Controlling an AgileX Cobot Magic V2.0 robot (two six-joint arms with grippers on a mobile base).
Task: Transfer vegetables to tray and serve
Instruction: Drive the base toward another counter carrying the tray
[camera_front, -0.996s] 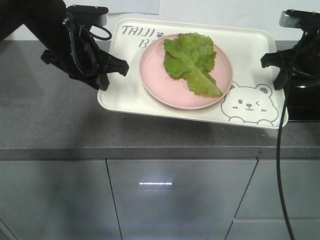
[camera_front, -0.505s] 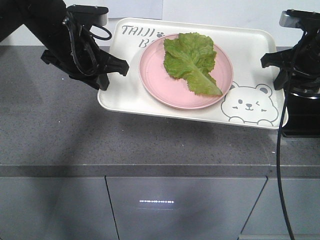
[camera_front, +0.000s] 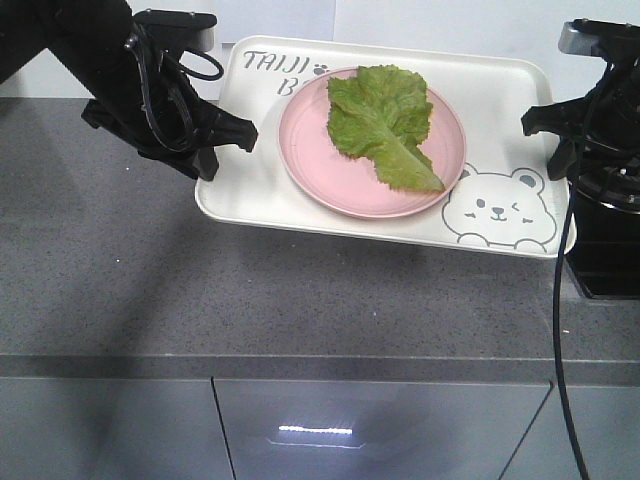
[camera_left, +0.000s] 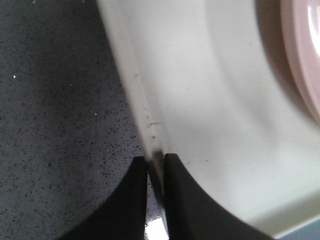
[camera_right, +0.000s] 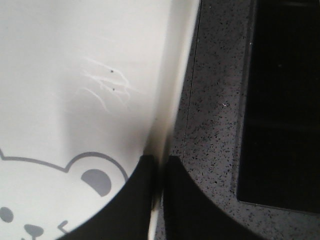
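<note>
The left gripper (camera_left: 156, 164) and right gripper (camera_right: 160, 162) pinch the thin side rims of the stiff cream-white tray (camera_front: 250, 195), up above the grey counter (camera_front: 120, 260). The soft, light green lettuce leaf (camera_front: 385, 120) lies on a round pink plate (camera_front: 310, 170) that could slide.

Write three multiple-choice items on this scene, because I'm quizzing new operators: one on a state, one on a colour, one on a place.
1. How do the left gripper and the right gripper stand on the tray?
A. both open, clear of it
B. both shut on its rim
C. one shut, one open

2. What colour is the plate?
A. pink
B. blue
C. white

3. Where does the lettuce leaf lie?
A. on the plate
B. on the bare tray
C. in the left gripper

Answers:
1 B: each wrist view shows the rim pinched.
2 A: the front view shows it pink.
3 A: the leaf rests on the plate.
</note>
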